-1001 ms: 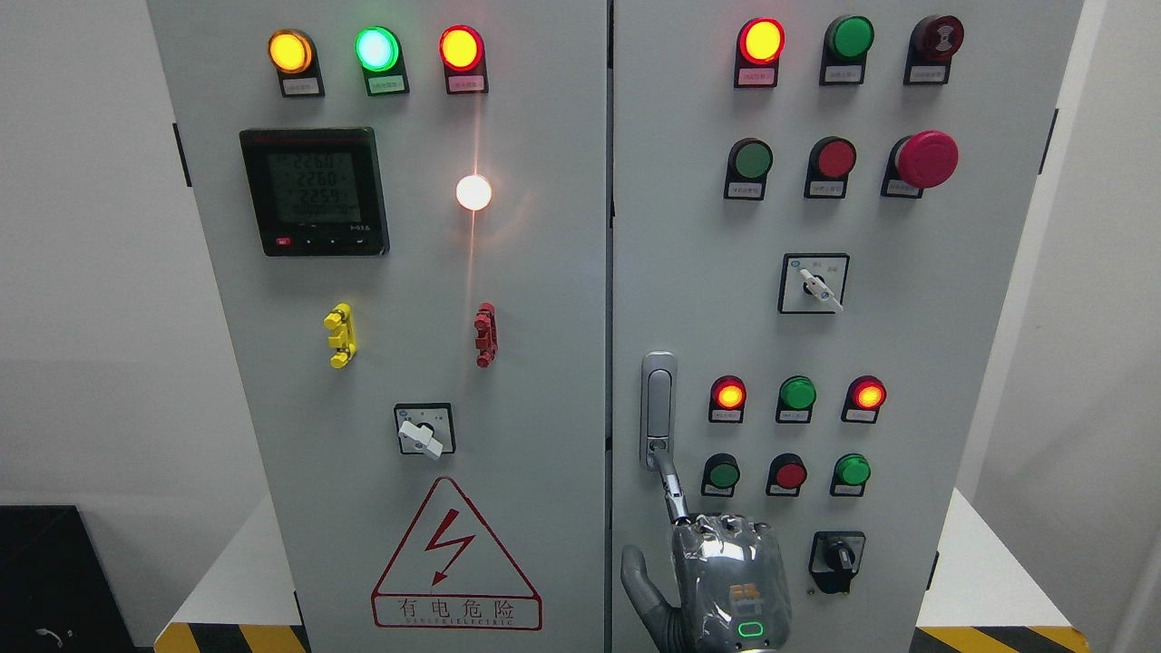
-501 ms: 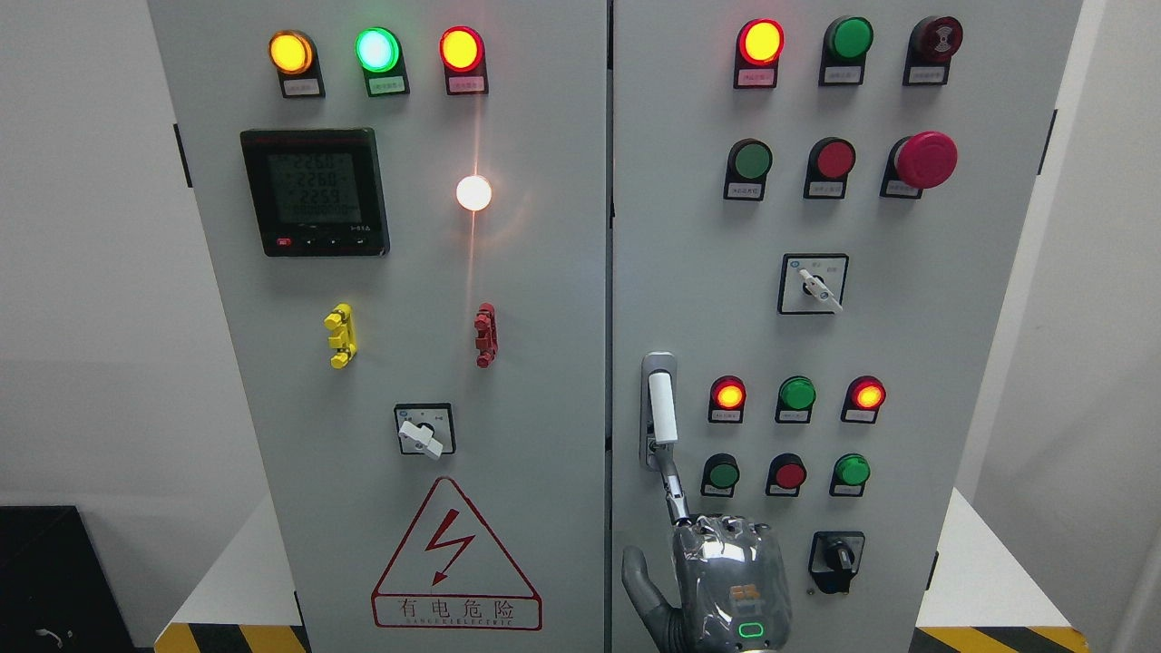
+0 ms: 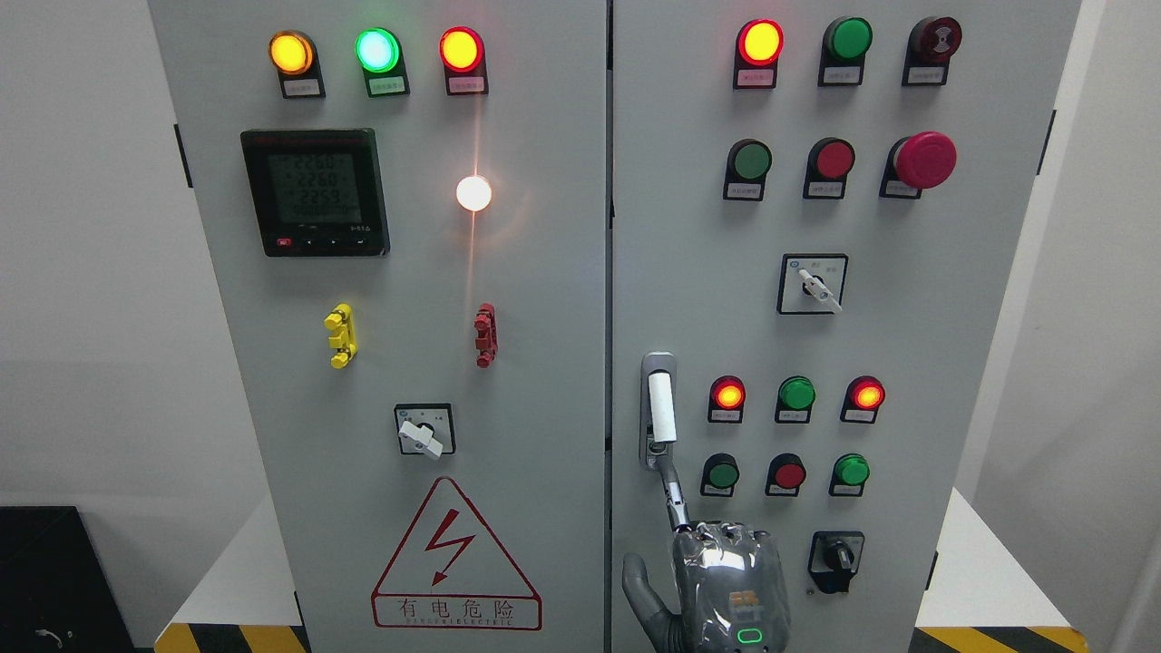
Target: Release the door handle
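Standing proud of its housing, low on the right cabinet door (image 3: 907, 345): white door handle (image 3: 663, 408). Touching the latch just beneath, right hand (image 3: 730, 580), index finger (image 3: 673, 499) outstretched, rest tucked, gripping nothing. Release seemingly done; only drawing clear left.
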Controlling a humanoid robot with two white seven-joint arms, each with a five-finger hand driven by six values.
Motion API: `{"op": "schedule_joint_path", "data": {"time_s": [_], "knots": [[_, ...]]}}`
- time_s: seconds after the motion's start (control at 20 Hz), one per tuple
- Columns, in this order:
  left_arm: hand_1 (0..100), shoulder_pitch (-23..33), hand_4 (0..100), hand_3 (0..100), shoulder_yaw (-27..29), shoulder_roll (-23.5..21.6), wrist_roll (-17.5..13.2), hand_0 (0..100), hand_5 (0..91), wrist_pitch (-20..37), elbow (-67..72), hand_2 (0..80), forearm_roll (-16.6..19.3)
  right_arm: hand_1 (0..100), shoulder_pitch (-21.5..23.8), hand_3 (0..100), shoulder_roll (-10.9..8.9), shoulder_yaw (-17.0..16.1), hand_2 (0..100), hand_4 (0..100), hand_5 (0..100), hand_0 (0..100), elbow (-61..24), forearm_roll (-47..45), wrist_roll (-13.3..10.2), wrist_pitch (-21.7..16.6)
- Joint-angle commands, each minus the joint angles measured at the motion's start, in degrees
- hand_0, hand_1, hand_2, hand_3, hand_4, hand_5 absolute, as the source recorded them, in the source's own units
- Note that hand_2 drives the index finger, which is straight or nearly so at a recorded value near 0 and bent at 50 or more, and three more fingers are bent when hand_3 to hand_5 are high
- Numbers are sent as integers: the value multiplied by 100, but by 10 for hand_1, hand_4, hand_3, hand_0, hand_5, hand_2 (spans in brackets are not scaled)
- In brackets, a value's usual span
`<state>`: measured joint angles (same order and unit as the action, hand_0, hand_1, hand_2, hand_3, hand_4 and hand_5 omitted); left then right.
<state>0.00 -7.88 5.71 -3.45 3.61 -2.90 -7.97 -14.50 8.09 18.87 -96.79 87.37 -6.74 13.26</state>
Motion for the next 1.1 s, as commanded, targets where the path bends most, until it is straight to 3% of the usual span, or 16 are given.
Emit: {"op": "schedule_joint_path", "data": {"time_s": [0.0,1.05], "knots": [[556,114,0,0,5,0,2,120,0,-1,0,0,-3,313,17,1000,0,11,33,1000,1000,520,55,-1,-3,-16],[556,114,0,0,-3,0,2,120,0,-1,0,0,-3,313,17,1000,0,11,34,1000,1000,520,11,8,-3,-25]]}}
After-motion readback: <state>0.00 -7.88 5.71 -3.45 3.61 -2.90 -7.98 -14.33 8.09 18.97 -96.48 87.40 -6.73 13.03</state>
